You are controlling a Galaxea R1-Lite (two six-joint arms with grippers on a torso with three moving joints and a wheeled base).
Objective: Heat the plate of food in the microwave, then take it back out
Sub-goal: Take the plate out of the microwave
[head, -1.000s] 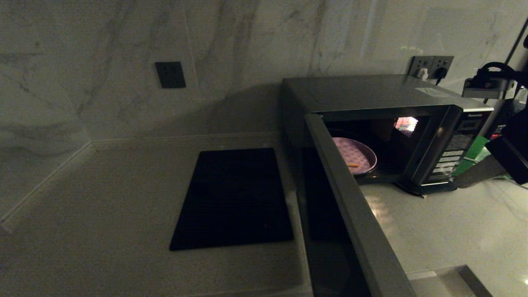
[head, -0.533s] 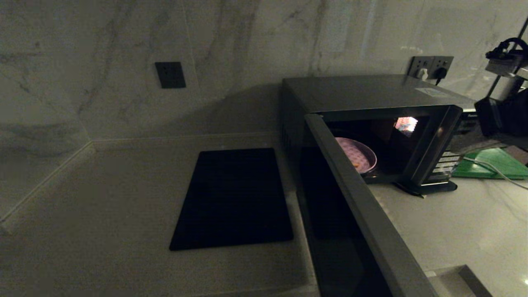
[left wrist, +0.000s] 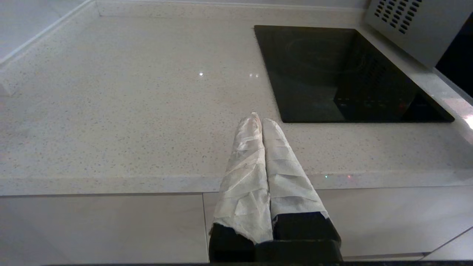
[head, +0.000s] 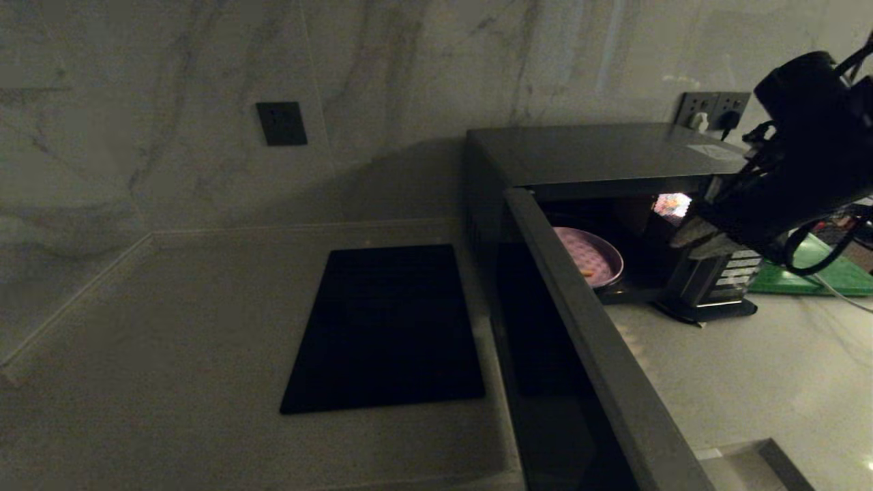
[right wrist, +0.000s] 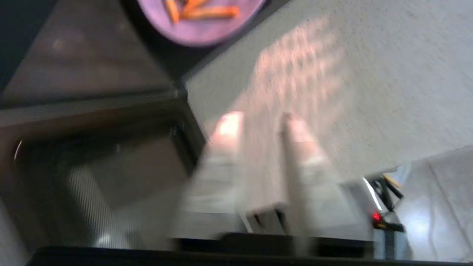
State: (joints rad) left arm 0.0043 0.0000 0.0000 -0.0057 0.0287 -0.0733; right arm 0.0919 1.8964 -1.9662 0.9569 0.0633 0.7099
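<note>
Right gripper (head: 692, 240) at the microwave (head: 614, 157) mouth, fingers slightly parted, empty; we're lining up on the plate of food (head: 586, 256) inside.

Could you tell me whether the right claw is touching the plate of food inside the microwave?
Apart. The right wrist view shows the right claw empty over bare counter, with a clear gap to the plate of food.

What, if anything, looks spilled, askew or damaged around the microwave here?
Nothing stands out. The microwave has its door swung wide open, and the plate of food sits flat inside with the sticks on it. The right gripper is by the opening, jaws parted and empty.
</note>
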